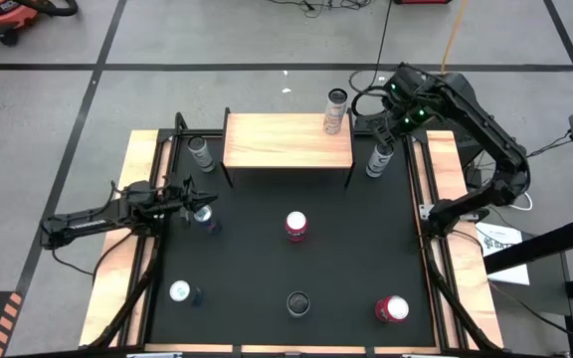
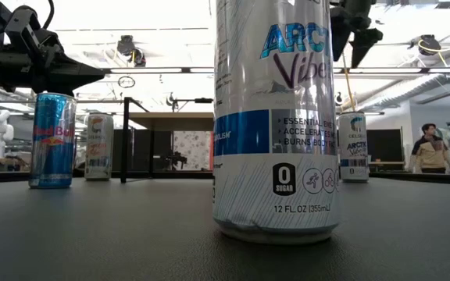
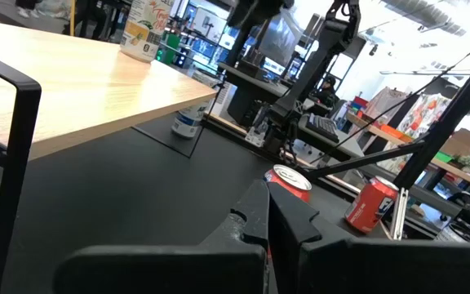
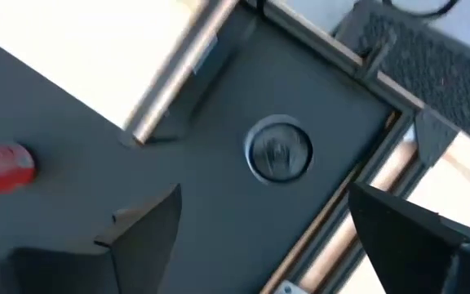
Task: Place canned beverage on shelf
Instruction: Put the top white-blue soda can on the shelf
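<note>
The shelf (image 1: pixel 286 141) stands at the table's far side with one can (image 1: pixel 336 111) upright near its right end. A silver-white can (image 1: pixel 378 159) stands upright on the black table just right of the shelf; the right wrist view looks down on its top (image 4: pixel 279 149). My right gripper (image 1: pixel 386 134) hangs open above this can, pointing steeply down, clear of it (image 2: pixel 352 47). My left gripper (image 1: pixel 192 199) is shut and level at the table's left, above a blue can (image 1: pixel 205 217), holding nothing (image 3: pixel 268 216).
More cans stand on the table: a silver one (image 1: pixel 201 152) left of the shelf, a red one (image 1: pixel 295 226) in the middle, and three near the front edge (image 1: pixel 180 292), (image 1: pixel 297 302), (image 1: pixel 391 309). Pale wooden strips (image 1: pixel 436 179) edge the table.
</note>
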Robot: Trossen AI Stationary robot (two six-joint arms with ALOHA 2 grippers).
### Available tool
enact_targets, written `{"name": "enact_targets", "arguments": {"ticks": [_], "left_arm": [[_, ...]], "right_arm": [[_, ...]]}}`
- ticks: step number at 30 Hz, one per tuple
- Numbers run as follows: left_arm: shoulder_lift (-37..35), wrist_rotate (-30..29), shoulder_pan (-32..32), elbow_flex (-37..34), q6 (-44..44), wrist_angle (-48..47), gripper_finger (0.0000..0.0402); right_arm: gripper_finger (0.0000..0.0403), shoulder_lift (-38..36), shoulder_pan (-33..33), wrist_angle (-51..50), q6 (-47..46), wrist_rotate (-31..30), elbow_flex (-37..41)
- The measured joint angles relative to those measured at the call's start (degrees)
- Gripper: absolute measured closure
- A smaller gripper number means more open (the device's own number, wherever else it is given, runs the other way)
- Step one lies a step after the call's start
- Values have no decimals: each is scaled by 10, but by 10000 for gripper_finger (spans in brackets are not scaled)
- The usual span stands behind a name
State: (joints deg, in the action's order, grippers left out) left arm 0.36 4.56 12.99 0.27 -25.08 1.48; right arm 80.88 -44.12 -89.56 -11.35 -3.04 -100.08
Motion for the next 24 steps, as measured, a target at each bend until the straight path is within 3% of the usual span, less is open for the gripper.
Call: {"name": "enact_targets", "arguments": {"ticks": [11, 24], "left_arm": [[0, -1, 0, 0, 0, 0, 401], [0, -2, 0, 0, -1, 0, 401]], "right_arm": [[69, -94, 0, 137, -4, 1, 180], [69, -112, 0, 273, -15, -3, 310]]}}
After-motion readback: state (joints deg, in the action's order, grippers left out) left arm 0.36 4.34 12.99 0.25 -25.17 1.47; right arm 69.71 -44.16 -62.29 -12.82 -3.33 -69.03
